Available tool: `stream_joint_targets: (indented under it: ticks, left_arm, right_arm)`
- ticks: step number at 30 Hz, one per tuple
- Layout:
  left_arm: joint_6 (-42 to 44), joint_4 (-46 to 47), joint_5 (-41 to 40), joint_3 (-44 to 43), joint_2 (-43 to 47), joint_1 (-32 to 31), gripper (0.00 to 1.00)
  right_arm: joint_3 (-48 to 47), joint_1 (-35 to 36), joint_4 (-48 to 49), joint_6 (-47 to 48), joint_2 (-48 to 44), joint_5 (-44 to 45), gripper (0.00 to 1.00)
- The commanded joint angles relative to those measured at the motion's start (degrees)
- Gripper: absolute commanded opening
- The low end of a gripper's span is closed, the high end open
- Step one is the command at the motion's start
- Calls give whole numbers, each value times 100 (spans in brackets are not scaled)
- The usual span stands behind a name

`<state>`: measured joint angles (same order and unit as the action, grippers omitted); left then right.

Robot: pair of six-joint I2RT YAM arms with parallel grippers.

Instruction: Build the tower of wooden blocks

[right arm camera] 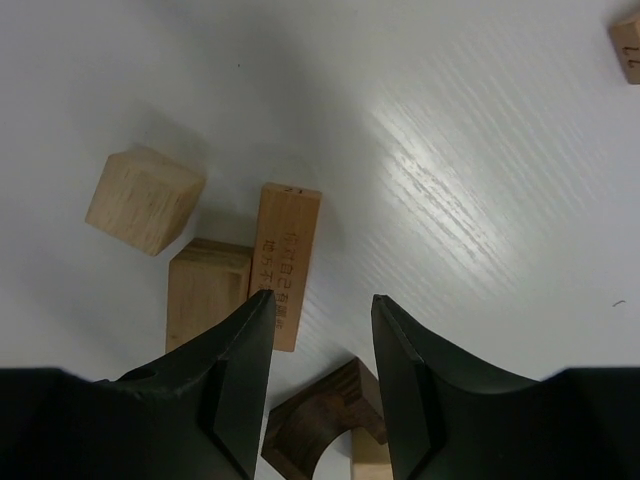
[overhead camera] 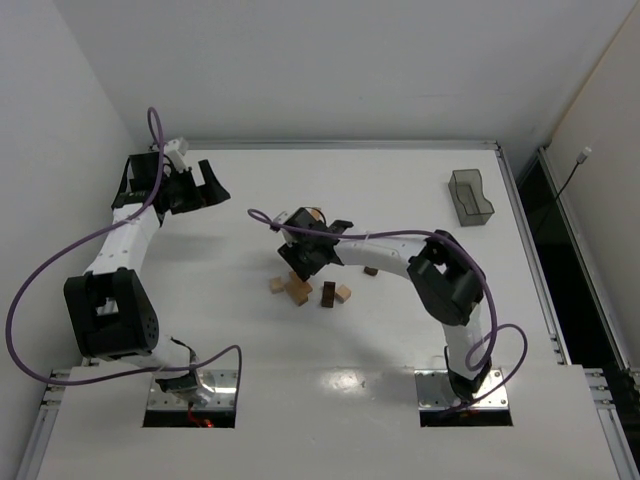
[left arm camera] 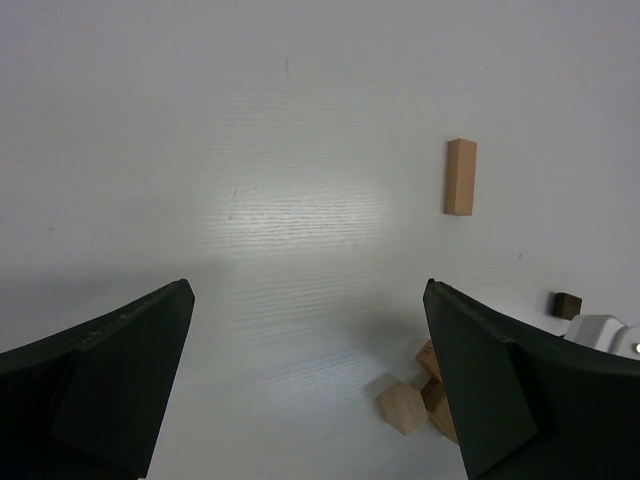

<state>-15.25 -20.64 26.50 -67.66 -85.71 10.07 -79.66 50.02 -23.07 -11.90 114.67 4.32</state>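
Observation:
Several wood blocks lie loose in a cluster mid-table: a tan cube (overhead camera: 277, 285), tan blocks (overhead camera: 298, 291), a dark brown block (overhead camera: 328, 293), another tan block (overhead camera: 343, 293) and a small dark one (overhead camera: 371, 270). No tower stands. My right gripper (overhead camera: 300, 265) hovers over the cluster, open and empty (right arm camera: 322, 300). Below it lie a tan cube (right arm camera: 143, 200), an engraved tan oblong (right arm camera: 285, 260), a tan block (right arm camera: 205, 290) and a dark arch block (right arm camera: 325, 420). My left gripper (overhead camera: 212, 190) is open and empty (left arm camera: 308, 290) at the far left. It faces a lone tan oblong (left arm camera: 460, 177).
A translucent grey bin (overhead camera: 470, 197) stands at the far right of the table. Purple cables loop around both arms. The table's raised edge rail (overhead camera: 340, 145) runs along the back. A white wall closes the left side.

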Motion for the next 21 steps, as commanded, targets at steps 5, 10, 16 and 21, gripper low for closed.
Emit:
stream_joint_targets:
  ticks: [5,10,16,21]
  left_arm:
    - [74,43,-13,-301,46,-31,100]
    - [74,43,-13,-301,-7,-31,100]
    - [74,43,92,-301,-68,21,100]
    - [74,43,92,-301,-68,22,100]
  right_arm:
    - [-59,174,-22,-40,134,-203,40]
    - [-59,236,-75,-40,187,-256,40]
    - [-111,341,-189,-102,371,-317,40]
    - [-164,342,-250,-155,503,-142,40]
